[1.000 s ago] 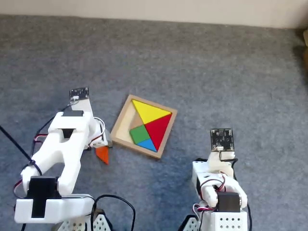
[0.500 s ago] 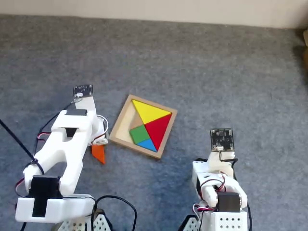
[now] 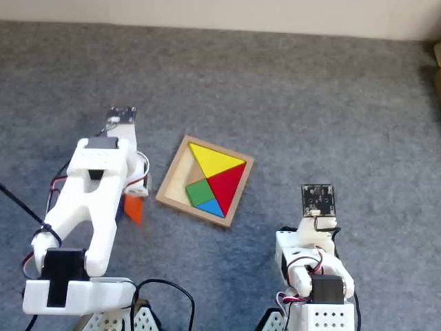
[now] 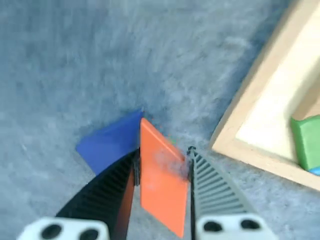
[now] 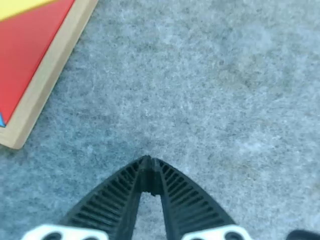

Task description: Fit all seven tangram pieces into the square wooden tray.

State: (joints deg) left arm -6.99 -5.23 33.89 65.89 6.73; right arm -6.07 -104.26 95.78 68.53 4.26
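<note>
The square wooden tray (image 3: pixel 172 179) lies mid-table and holds yellow (image 3: pixel 215 160), red (image 3: pixel 229 184), green (image 3: pixel 199 192) and light blue (image 3: pixel 212 206) pieces; its left part is bare wood. My left gripper (image 4: pixel 162 157) is shut on an orange piece (image 4: pixel 161 181), held just left of the tray (image 4: pixel 240 131). The same orange piece (image 3: pixel 133 209) shows under the left arm. A dark blue piece (image 4: pixel 110 145) lies on the carpet just to its left. My right gripper (image 5: pixel 149 172) rests shut over bare carpet, off the tray's near right corner (image 5: pixel 30 117).
Grey carpet covers the whole table. The right arm's base (image 3: pixel 313 272) sits at the front right, the left arm's base (image 3: pixel 69 293) at the front left. A pale wall strip runs along the far edge.
The left arm has risen a little, lifting the orange piece just left of the tray. The right arm has not moved.
</note>
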